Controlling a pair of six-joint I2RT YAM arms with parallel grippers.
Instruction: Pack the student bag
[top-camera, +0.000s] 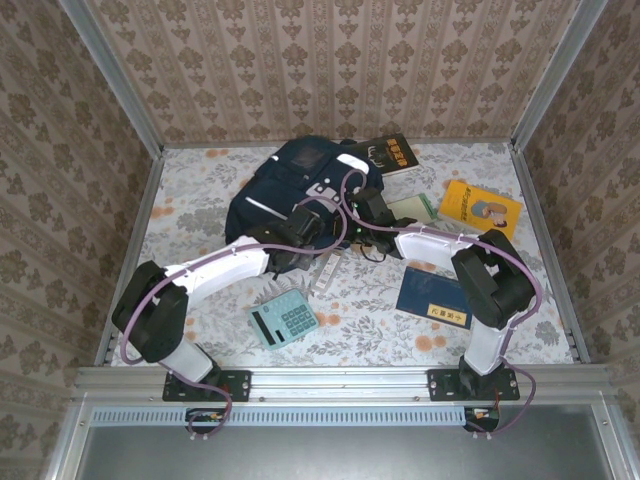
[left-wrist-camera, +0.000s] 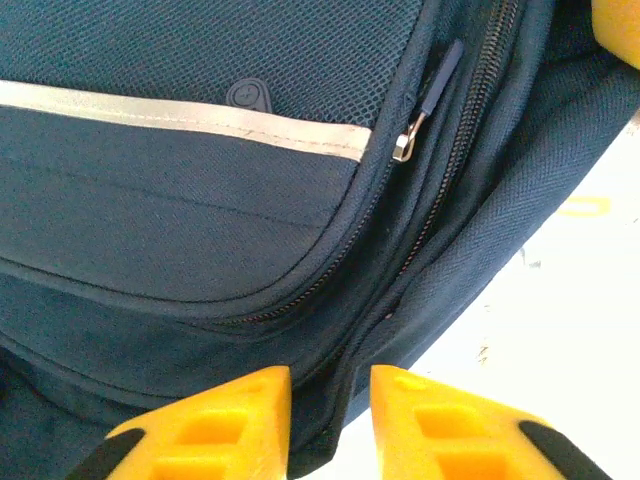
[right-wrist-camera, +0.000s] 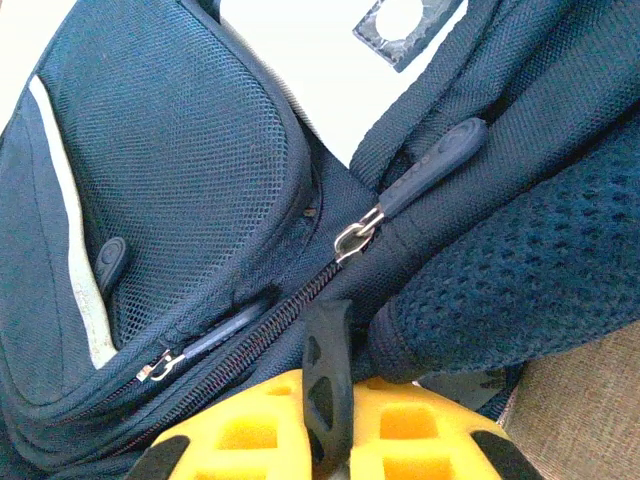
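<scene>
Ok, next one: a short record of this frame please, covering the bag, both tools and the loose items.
bag: student bag, lying between both tools
left: left tool at the bag's side seam, jaws slightly apart, fabric fold in the gap
right: right tool shut on a dark pull tab of the bag
loose beside bag: calculator, blue booklet, yellow book, black book
packed: those four are outside the bag

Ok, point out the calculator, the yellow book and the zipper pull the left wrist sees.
calculator (top-camera: 290, 319), top view, keypad.
yellow book (top-camera: 481, 208), top view, cover middle.
zipper pull (left-wrist-camera: 433, 93), left wrist view, blue tab.
</scene>
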